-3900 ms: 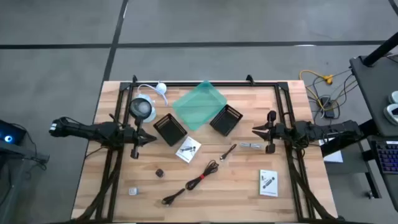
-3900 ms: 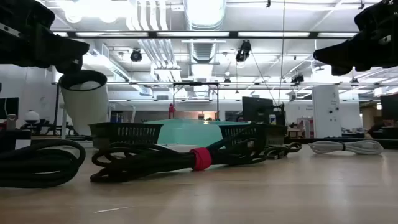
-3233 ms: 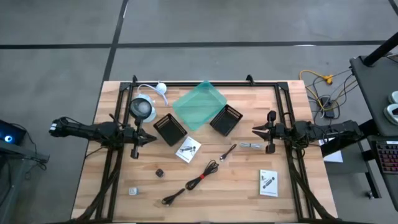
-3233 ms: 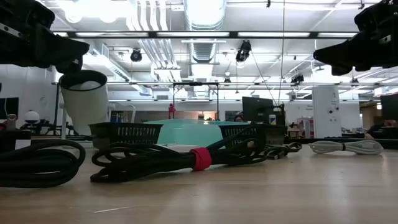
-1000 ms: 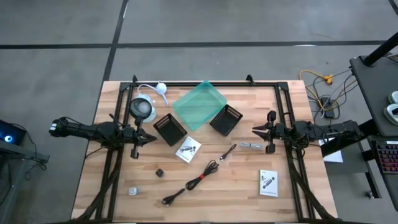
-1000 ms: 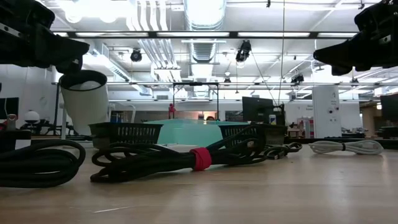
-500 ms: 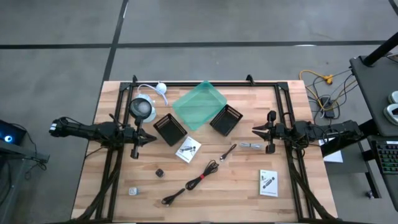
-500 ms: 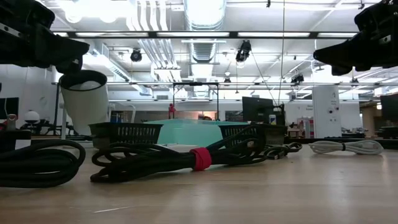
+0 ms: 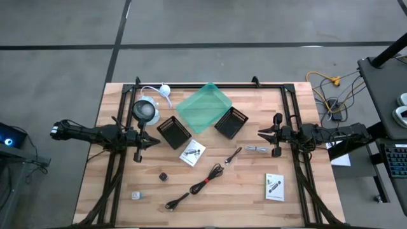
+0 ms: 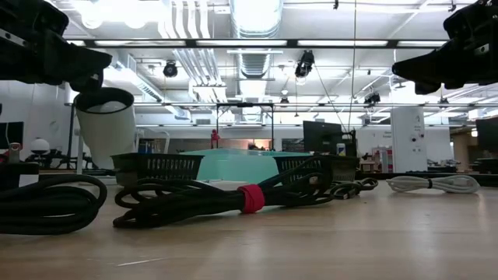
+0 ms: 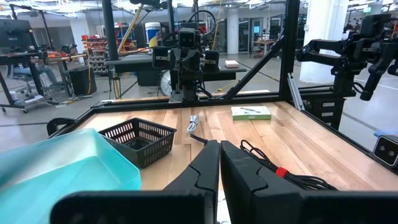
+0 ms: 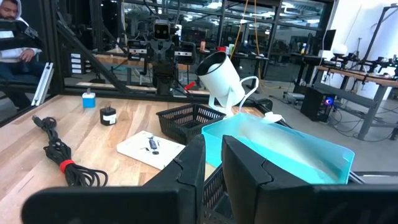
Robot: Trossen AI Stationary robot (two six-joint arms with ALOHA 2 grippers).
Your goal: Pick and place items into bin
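Both arms wait parked, left gripper [image 11: 219,163] closed, right gripper [image 12: 213,163] slightly parted, cable [image 9: 196,187] ahead untouched.

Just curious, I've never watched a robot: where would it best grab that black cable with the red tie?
Probably at the red tie, coming straight down with the claw across the black cable. There its strands are bundled into one narrow neck lying flat on the table, with bare wood on either side.

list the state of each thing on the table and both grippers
teal bin: empty, upright
left black basket: empty, upright
right black basket: empty, upright
black cable: bundled with red tie, lying flat
white lamp: standing, head tilted up
left gripper: shut, empty
right gripper: slightly open, empty
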